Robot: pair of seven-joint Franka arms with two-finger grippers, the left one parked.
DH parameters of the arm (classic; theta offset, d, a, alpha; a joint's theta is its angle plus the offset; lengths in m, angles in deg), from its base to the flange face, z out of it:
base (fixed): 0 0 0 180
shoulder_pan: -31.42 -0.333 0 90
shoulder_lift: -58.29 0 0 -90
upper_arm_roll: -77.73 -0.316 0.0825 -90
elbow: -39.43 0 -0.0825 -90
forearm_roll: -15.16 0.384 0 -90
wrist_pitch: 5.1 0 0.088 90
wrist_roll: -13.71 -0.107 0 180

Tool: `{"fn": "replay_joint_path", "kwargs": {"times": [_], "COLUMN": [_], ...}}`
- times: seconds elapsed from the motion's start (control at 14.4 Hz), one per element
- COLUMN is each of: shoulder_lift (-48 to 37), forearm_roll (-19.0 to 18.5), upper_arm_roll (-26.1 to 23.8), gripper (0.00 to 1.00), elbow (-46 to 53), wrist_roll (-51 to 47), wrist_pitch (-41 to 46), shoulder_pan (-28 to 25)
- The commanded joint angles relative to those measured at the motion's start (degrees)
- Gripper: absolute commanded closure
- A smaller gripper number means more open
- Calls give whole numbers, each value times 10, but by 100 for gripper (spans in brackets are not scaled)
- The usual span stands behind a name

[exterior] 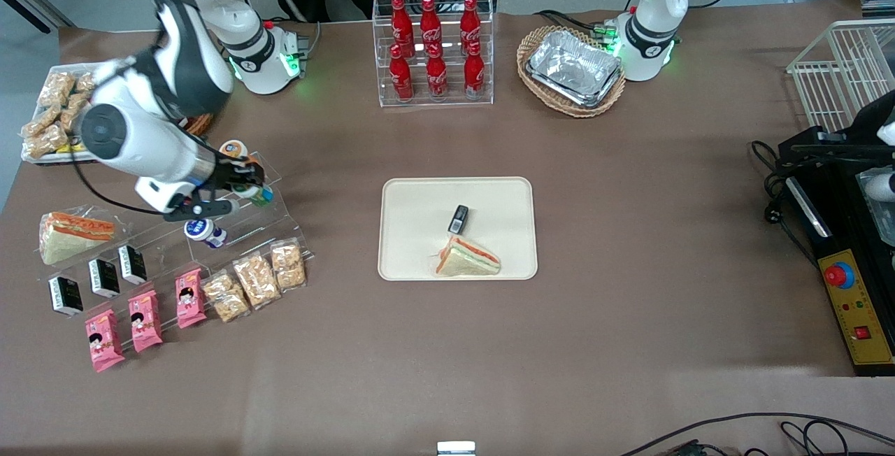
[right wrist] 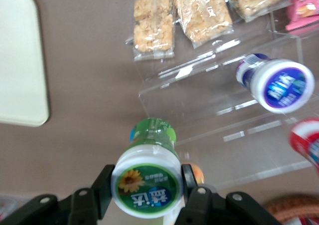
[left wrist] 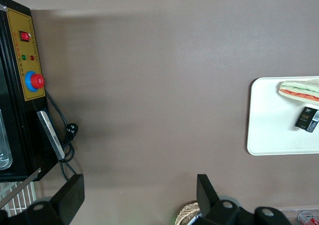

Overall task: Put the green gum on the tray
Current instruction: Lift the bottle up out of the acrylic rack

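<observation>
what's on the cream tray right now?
On the tray: a wedge sandwich and a small black packet, no jar. The green gum sits between the gripper fingers at the clear stepped rack. Under the sandwich: hidden.

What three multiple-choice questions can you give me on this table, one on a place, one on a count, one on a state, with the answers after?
1. Where is the green gum?
A. between the hand's fingers at the clear stepped rack
B. on the tray
C. in the wicker basket

2. How many red bottles stand in the clear rack?
A. four
B. six
C. eight

3. What lies on the tray?
A. nothing
B. a sandwich and a small dark packet
C. the blue-lidded jar

Answers: 1 A, the hand has a finger at each side of its lid; 2 B, two rows of three; 3 B, the sandwich and packet rest on it.
</observation>
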Motion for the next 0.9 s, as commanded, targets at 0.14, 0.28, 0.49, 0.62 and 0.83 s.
{"fn": "replay_joint_path", "kwargs": {"times": [0.14, 0.28, 0.49, 0.62, 0.83], "shoulder_lift": [5, 8, 11, 9, 8], "forearm_roll": [-10, -8, -3, 14, 40], "upper_arm_roll": [0, 0, 0, -3, -38], "gripper": [71, 71, 71, 71, 71], "elbow": [203, 273, 339, 344, 341], "wrist_roll": [15, 15, 13, 1, -109], "wrist_pitch": [231, 303, 368, 373, 369], "shoulder_pan": [19, 18, 18, 14, -3]}}
